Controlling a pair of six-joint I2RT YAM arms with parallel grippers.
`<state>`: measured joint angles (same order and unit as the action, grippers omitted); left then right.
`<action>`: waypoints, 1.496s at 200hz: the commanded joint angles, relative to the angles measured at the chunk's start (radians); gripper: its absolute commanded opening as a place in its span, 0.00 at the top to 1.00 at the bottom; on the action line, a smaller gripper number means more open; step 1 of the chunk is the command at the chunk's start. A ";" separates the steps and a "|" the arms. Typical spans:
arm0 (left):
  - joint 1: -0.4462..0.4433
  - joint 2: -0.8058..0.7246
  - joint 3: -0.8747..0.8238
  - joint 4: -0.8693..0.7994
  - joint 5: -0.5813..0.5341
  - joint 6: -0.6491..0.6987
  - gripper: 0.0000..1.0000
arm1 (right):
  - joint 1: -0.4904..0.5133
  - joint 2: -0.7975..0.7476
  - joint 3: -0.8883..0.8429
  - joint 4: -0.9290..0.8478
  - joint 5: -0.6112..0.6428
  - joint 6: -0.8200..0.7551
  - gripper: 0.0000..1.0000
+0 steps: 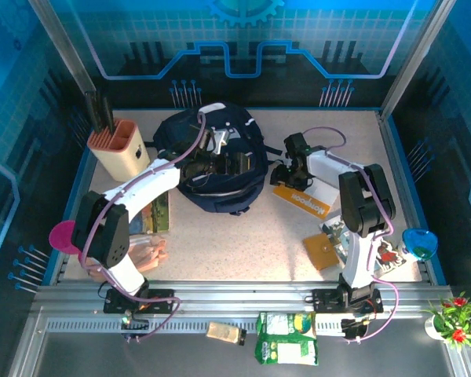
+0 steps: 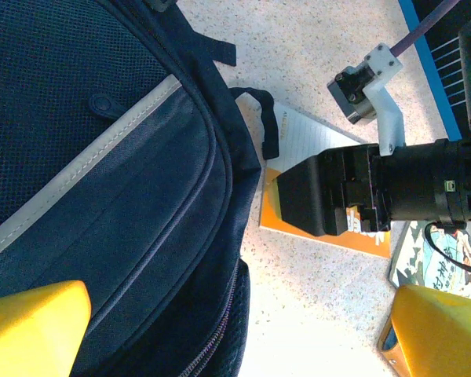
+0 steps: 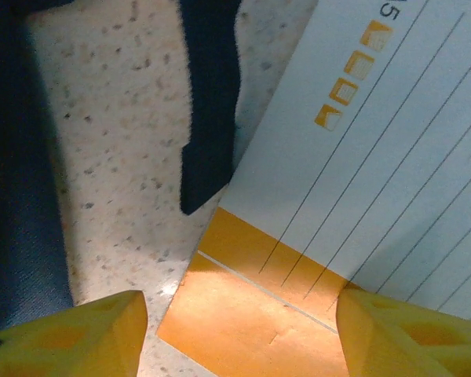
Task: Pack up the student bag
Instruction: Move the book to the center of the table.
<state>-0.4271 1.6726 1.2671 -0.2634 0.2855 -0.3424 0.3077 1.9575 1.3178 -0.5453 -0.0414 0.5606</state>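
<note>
Now the right hand (image 3: 239, 310), fingers spread over the notebook (image 3: 377, 157) beside the bag (image 1: 220, 196), seems mid-pickup; next it must pinch an edge.

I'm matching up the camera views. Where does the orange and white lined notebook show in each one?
Top external: notebook right of centre.
Left wrist: notebook at centre.
Right wrist: notebook across the right half.
Shared landmark: student bag, just left of it in every view.
</note>
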 commanded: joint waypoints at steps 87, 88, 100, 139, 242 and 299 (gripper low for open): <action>0.006 -0.007 0.031 0.022 0.031 -0.028 0.01 | 0.087 -0.167 -0.209 -0.078 -0.151 -0.110 0.37; 0.006 -0.007 0.031 0.023 0.032 -0.027 0.01 | 0.089 -0.169 -0.211 -0.079 -0.152 -0.111 0.37; 0.004 -0.001 0.031 0.027 0.044 -0.035 0.01 | 0.112 -0.185 -0.221 -0.086 -0.165 -0.117 0.38; -0.015 0.025 0.053 0.015 0.078 -0.053 0.01 | 0.167 -0.257 -0.288 -0.123 -0.169 -0.103 0.39; -0.117 0.173 0.185 -0.031 0.040 -0.123 0.02 | 0.065 -0.248 -0.196 0.032 -0.027 0.120 0.42; -0.117 0.156 0.173 -0.071 -0.015 -0.113 0.01 | 0.075 -0.073 -0.099 0.019 -0.019 0.119 0.47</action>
<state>-0.5434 1.8378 1.4181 -0.2939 0.3031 -0.4469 0.3729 1.8549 1.2030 -0.5106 -0.0635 0.6598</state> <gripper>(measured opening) 0.985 0.532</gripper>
